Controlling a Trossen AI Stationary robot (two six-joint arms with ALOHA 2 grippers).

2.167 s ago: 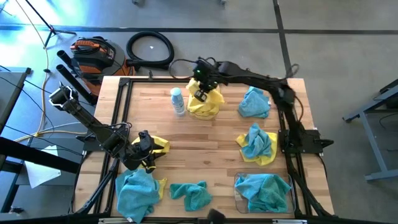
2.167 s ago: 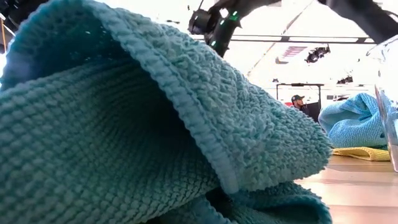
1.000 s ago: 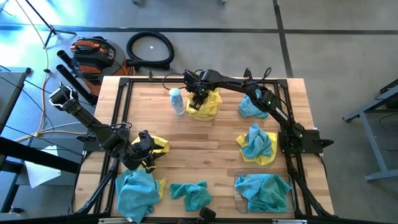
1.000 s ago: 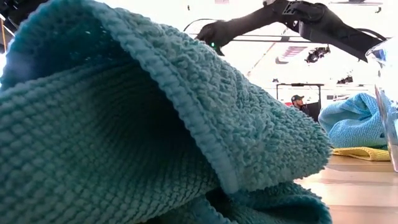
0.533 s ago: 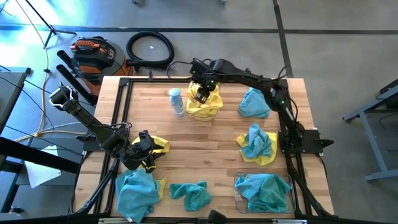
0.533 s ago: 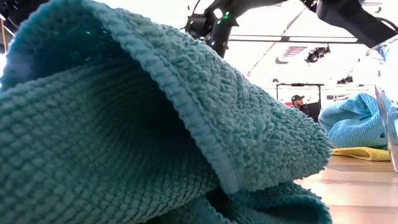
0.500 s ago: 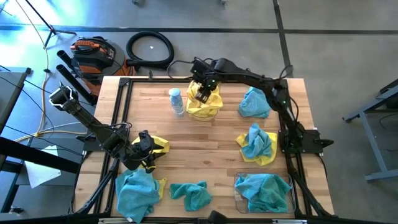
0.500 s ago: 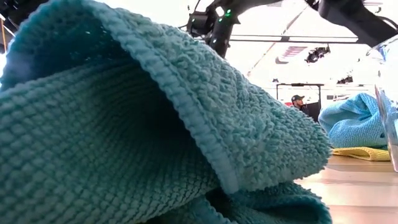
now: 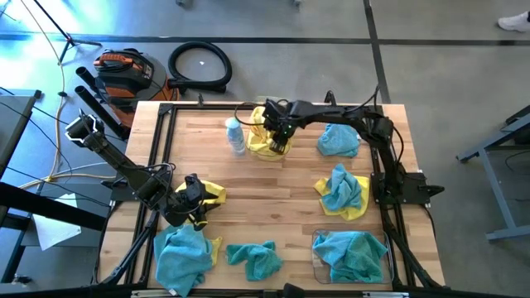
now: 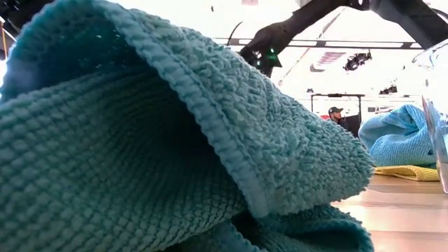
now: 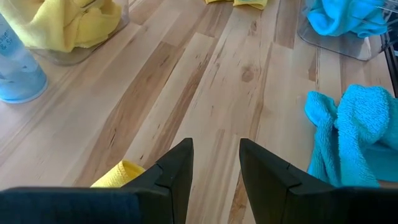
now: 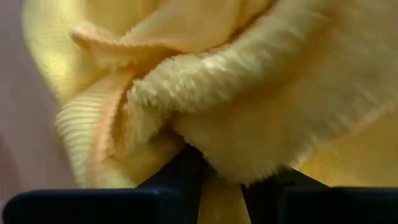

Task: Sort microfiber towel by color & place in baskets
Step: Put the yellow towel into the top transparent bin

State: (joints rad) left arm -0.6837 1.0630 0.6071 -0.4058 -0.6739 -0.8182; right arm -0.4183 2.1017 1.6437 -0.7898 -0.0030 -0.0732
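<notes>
a teal towel (image 10: 140, 140) lies right in front of the low camera. the left gripper (image 11: 216, 163) waits near the table's front left, jaws open and holding nothing, a yellow towel (image 9: 211, 193) beside it. at the far side the right gripper (image 12: 214, 168) pinches a yellow towel (image 12: 249, 93) in the far basket (image 11: 118, 22), beside a bottle (image 9: 236, 132).

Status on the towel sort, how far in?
Done: teal towels fill the near-right basket, and yellow ones sit in the far basket. In hand: the right gripper is buried in that yellow pile; the left gripper waits open over a yellow towel. Left: loose teal towels and mixed piles.
</notes>
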